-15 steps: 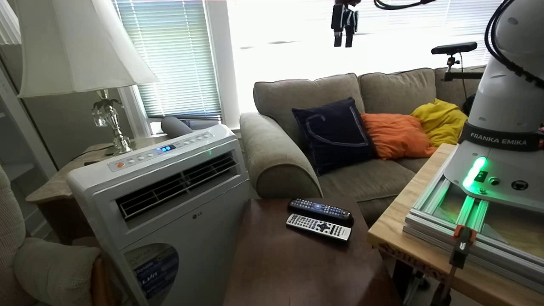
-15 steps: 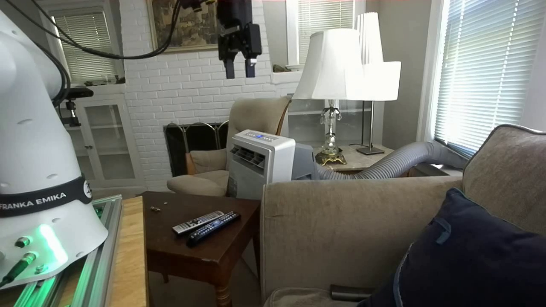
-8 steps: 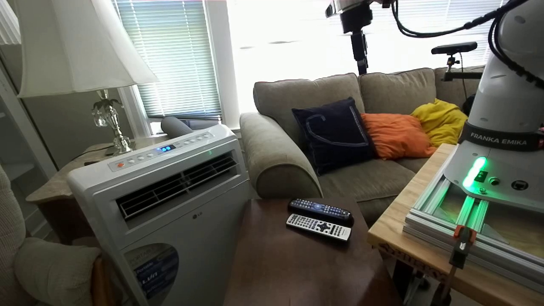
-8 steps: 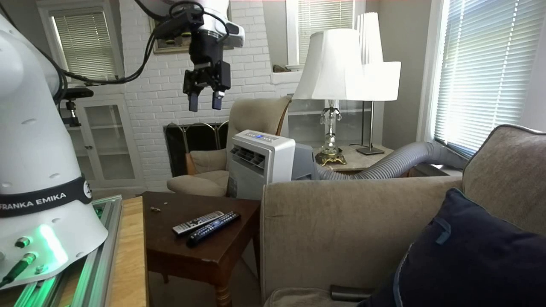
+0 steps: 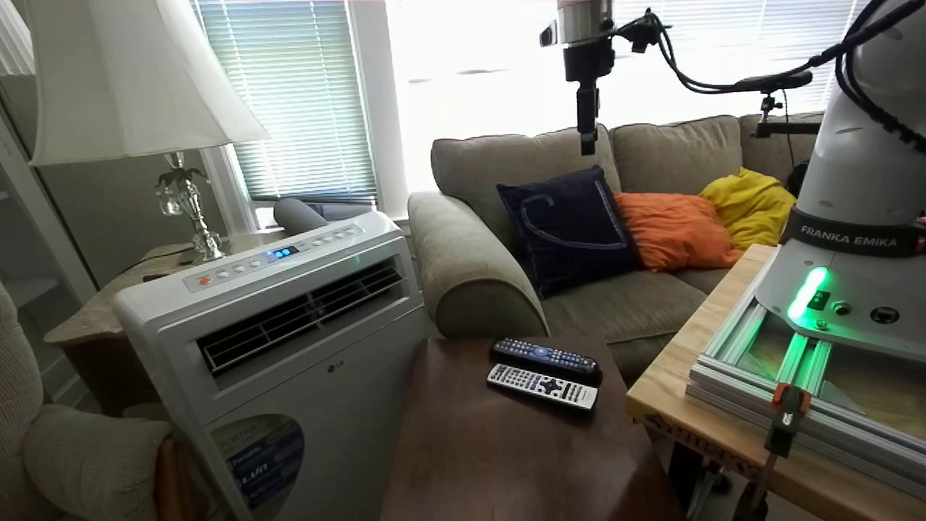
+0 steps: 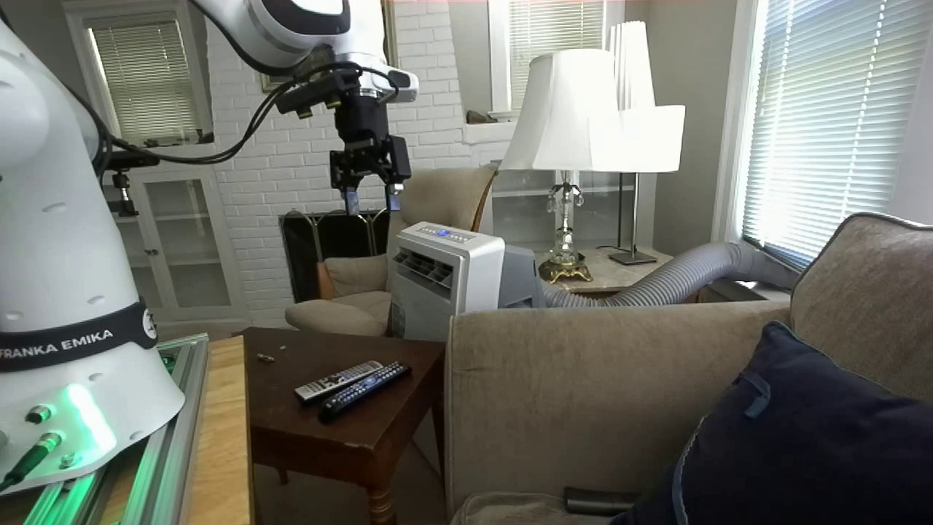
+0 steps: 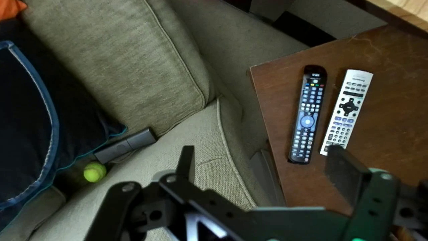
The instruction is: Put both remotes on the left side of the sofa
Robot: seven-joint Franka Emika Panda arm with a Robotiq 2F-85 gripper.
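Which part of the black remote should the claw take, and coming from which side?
Probably the middle of the black remote, from straight above, the claw closing across its two long edges. It lies flat on the brown table, buttons up, long and slim, so those edges suit a pinch. Only a slim gap parts it from the silver remote, so lower carefully there.
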